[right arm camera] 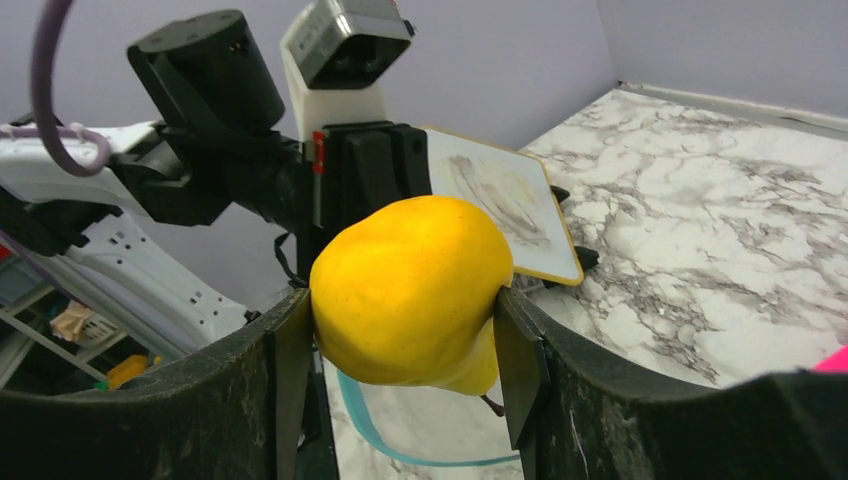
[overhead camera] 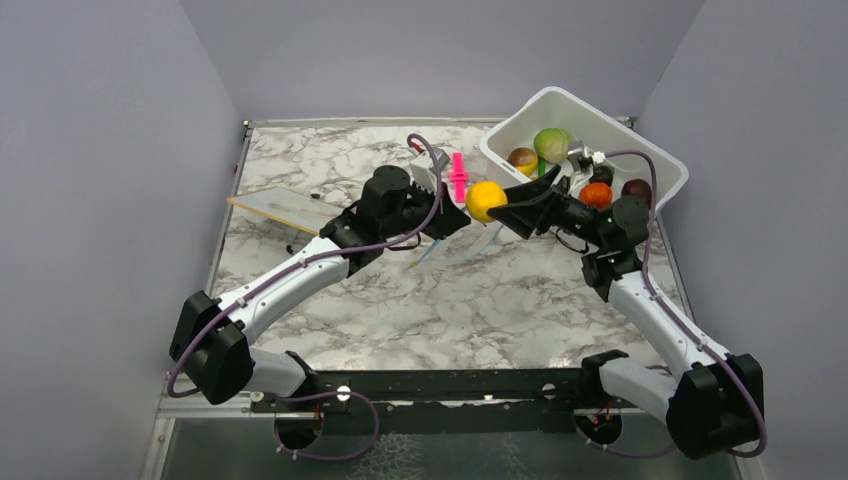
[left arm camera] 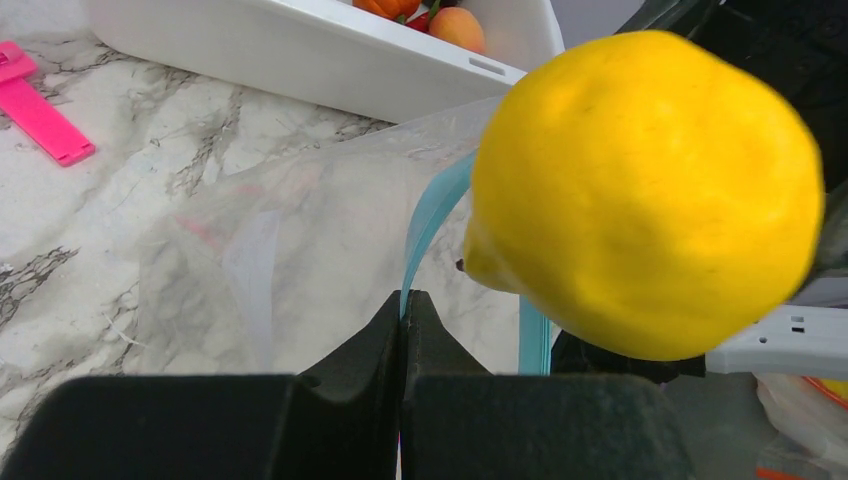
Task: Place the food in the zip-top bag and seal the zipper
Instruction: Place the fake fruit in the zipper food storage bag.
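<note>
The left fingers (left arm camera: 412, 335) are pressed together, pinching the zipper (left arm camera: 430, 215), the light blue strip of the zip-top bag (left arm camera: 330, 230). They hold that edge lifted off the surface (left arm camera: 90, 250). The clear pouch spreads out just beyond these fingers, and nothing shows inside it.

Just beside them, the right fingers (overhead camera: 512, 207) clamp a yellow piece (right arm camera: 410, 290) from both sides. It hangs above the blue strip at the bag's mouth and is not yet inside.

Past both sets of fingers stands the white tub (overhead camera: 650, 165). It holds the green ball (overhead camera: 550, 143), a brown piece (overhead camera: 522, 158), an orange piece (overhead camera: 596, 194) and a dark one (overhead camera: 636, 188). A pink clip (left arm camera: 40, 115) lies on the surface beyond the left fingers, and a flat board (right arm camera: 505, 200) lies off to their outer side.

By this showing the task is barely begun. The first piece is about to go in, the others wait in the tub, and the zipper is unsealed.

No brand, label or readable writing shows on anything.
</note>
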Motion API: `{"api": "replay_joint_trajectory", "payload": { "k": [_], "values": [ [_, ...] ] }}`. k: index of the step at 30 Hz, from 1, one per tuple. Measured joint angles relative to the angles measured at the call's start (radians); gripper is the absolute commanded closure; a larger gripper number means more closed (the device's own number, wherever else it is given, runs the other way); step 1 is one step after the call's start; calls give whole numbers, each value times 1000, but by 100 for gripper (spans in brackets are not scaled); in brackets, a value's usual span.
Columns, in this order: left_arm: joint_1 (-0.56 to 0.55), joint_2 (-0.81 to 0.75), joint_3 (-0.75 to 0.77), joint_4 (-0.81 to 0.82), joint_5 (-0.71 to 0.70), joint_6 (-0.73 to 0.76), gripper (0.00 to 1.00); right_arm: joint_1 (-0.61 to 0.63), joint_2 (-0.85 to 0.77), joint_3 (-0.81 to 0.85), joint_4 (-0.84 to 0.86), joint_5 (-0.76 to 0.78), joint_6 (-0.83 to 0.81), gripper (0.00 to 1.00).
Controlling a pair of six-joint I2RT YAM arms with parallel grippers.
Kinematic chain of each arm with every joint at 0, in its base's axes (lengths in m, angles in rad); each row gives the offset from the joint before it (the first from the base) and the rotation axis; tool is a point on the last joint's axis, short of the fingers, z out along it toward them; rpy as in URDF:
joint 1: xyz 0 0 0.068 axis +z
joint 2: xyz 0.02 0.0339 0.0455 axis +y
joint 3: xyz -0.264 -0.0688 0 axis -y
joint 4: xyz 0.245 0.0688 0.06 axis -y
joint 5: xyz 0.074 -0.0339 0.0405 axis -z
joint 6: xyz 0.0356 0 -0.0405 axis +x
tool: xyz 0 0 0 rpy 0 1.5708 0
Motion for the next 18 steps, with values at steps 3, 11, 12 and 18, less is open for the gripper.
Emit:
{"api": "replay_joint_trajectory", "payload": {
  "k": [3, 11, 12, 18],
  "values": [
    [0, 0, 0, 0, 4, -5, 100, 0, 5, -29, -6, 0, -46, 76],
    [0, -6, 0, -1, 3, 10, 100, 0, -27, -56, -53, -6, -157, 77],
    [0, -7, 0, -2, 3, 13, 100, 0, -34, -61, -65, -6, -171, 76],
    [0, -10, 0, -2, 5, 27, 100, 0, -53, -73, -189, -4, -267, 77]
  ]
}}
